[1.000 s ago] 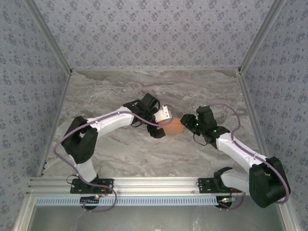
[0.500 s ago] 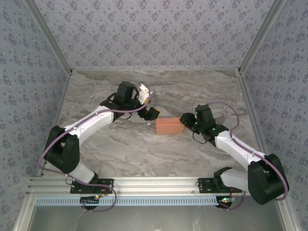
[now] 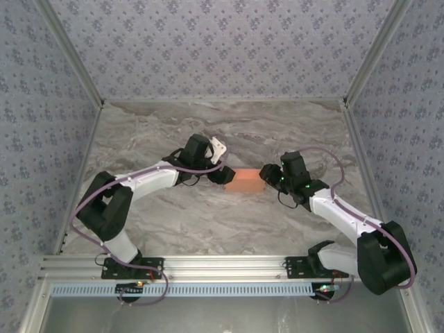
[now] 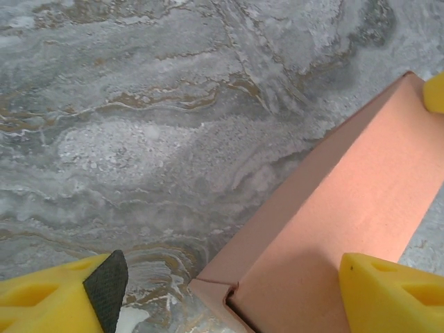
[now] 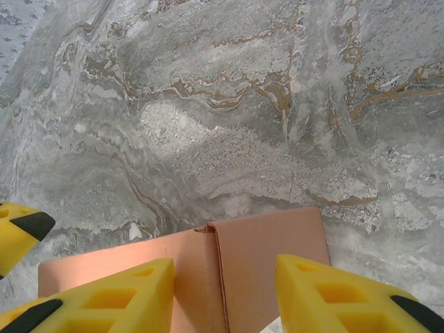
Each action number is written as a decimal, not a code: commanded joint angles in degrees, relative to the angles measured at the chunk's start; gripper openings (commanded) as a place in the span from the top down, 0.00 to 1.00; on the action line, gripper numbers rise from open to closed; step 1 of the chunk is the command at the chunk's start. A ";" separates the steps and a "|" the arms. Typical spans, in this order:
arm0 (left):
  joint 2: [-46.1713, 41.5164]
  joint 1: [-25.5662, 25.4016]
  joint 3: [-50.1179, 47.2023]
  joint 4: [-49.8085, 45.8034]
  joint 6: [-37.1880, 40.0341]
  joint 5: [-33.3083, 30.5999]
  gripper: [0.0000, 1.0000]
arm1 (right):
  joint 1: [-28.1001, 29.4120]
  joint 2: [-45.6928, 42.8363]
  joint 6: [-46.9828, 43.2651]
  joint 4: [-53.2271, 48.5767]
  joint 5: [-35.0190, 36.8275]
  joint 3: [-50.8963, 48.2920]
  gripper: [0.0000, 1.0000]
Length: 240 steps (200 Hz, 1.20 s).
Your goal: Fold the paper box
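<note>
The salmon-orange paper box (image 3: 244,182) lies on the marble table, between the two arms. My left gripper (image 3: 223,173) is at its left end. In the left wrist view the jaws of the left gripper (image 4: 229,274) stand open, and the box (image 4: 333,229) has its near corner between them. One yellow finger (image 4: 55,298) is clear of the cardboard. My right gripper (image 3: 266,175) is at the right end. In the right wrist view the right gripper (image 5: 223,267) hangs over the box (image 5: 263,257) with its fingers apart, above the folded seam, clamping nothing.
Grey-veined marble table (image 3: 173,132) with patterned walls on three sides. An aluminium rail (image 3: 222,263) runs along the near edge by the arm bases. The left gripper's fingertip (image 5: 21,232) shows at the left edge of the right wrist view.
The left arm swung off to the back left, then came back to the box's left end, and its jaws have narrowed a little. The box sits where it was. The right arm has barely moved.
</note>
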 commanded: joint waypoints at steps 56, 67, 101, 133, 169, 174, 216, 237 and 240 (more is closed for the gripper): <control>1.66 0.11 -6.17 1.28 -4.01 -6.38 0.25 | -1.18 -2.98 -9.14 -11.44 1.04 4.86 0.56; 1.49 0.03 -6.25 1.29 -3.76 -6.58 0.25 | -1.32 -3.81 -13.03 -12.64 -0.15 7.28 0.56; 1.11 0.06 -7.12 2.17 -3.68 -7.19 0.25 | -1.45 -0.59 -22.14 -12.23 -5.03 13.38 0.54; 0.81 0.11 -7.42 2.93 -4.42 -7.68 0.25 | -0.82 3.96 -24.38 -9.39 -5.55 10.71 0.53; 0.40 0.07 -7.60 3.74 -5.14 -7.93 0.25 | -1.68 4.18 -25.30 -5.58 -3.99 3.25 0.53; 0.30 0.04 -7.61 3.68 -5.02 -7.93 0.24 | -1.69 4.19 -25.30 -5.78 -3.55 2.71 0.53; -0.07 0.04 -7.90 4.21 -4.86 -8.37 0.24 | -6.08 -0.52 -25.28 -6.52 -9.27 1.97 0.52; -1.68 0.11 -9.03 6.18 -4.84 -8.64 0.24 | -6.52 -2.30 -32.50 -9.68 -11.58 5.46 0.48; -1.96 0.04 -9.28 6.42 -4.69 -8.62 0.24 | -6.54 -2.41 -33.48 -9.96 -11.86 5.85 0.47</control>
